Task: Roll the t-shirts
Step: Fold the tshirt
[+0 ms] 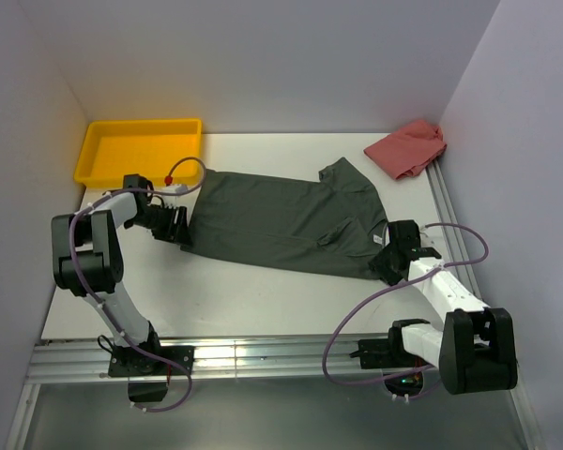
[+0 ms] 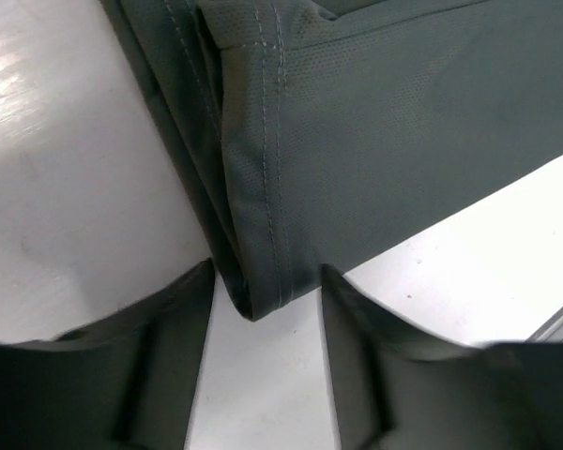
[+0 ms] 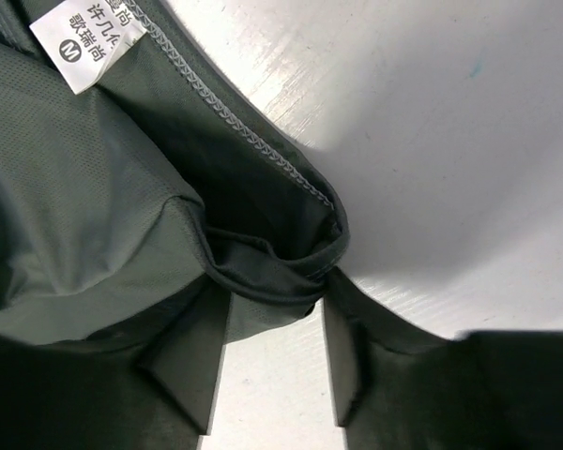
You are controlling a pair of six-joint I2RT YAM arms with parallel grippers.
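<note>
T-shirt (image 1: pixel 281 220) spread flat; jaws straddle both ends, grip unclear.

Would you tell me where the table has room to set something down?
Free: the strip between the grey t-shirt and near rail, and the far strip between yellow tray and red cloth. Crowded: both shirt ends, at the left gripper and right gripper.

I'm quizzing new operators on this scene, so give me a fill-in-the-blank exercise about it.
The t-shirt spread on the table is dark ____.
The tray at the table's far left corner is ____.
The white label in the neck shows the letter ____.
The tool beside that label belongs to the ____ arm.
Missing words: grey, yellow, M, right.
</note>
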